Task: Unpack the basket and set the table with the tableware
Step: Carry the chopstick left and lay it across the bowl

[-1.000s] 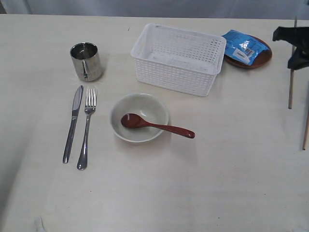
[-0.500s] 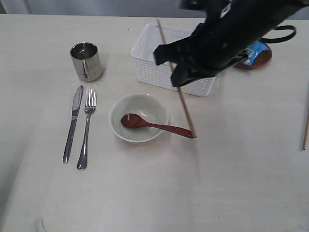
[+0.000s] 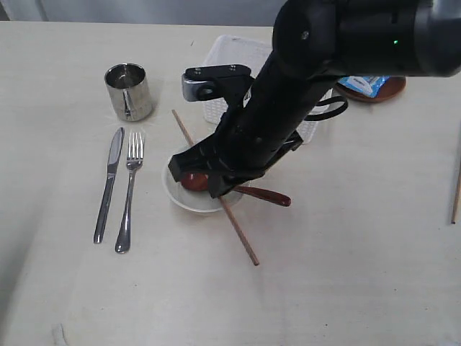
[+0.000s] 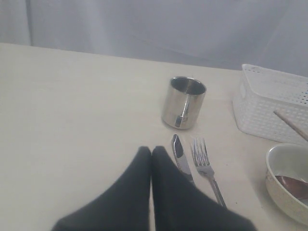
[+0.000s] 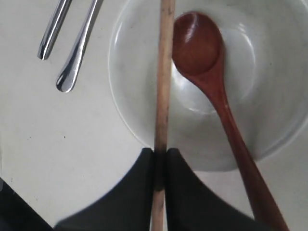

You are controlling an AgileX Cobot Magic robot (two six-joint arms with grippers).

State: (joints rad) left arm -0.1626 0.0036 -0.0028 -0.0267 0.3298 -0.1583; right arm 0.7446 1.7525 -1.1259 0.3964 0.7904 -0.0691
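Holding one wooden chopstick (image 5: 163, 72), the right end effector (image 5: 161, 151) has its jaws pressed tight on the stick at about mid-length. It hangs over the cream bowl (image 3: 175, 193) near the middle of the desk (image 3: 346, 288), and the stick slants across the bowl beside the reddish-brown spoon (image 5: 197, 43) that lies in it. The left end effector (image 4: 151, 150) is fully closed with nothing in it, well above the desk near the knife (image 4: 179, 156) and fork (image 4: 204, 163); the steel cup (image 4: 184, 102) stands beyond them. A second chopstick (image 3: 456, 194) lies at the right edge of the desk. The white basket (image 3: 229, 43) stands toward the far edge, and to its right the brown plate (image 3: 385, 90) carries a blue packet (image 3: 364, 84). I judge the chopstick light, stiff and smooth, so it can turn or slip in a narrow pinch. A hold near the middle, as now, keeps it balanced, and it should be laid down flat before the jaws open.
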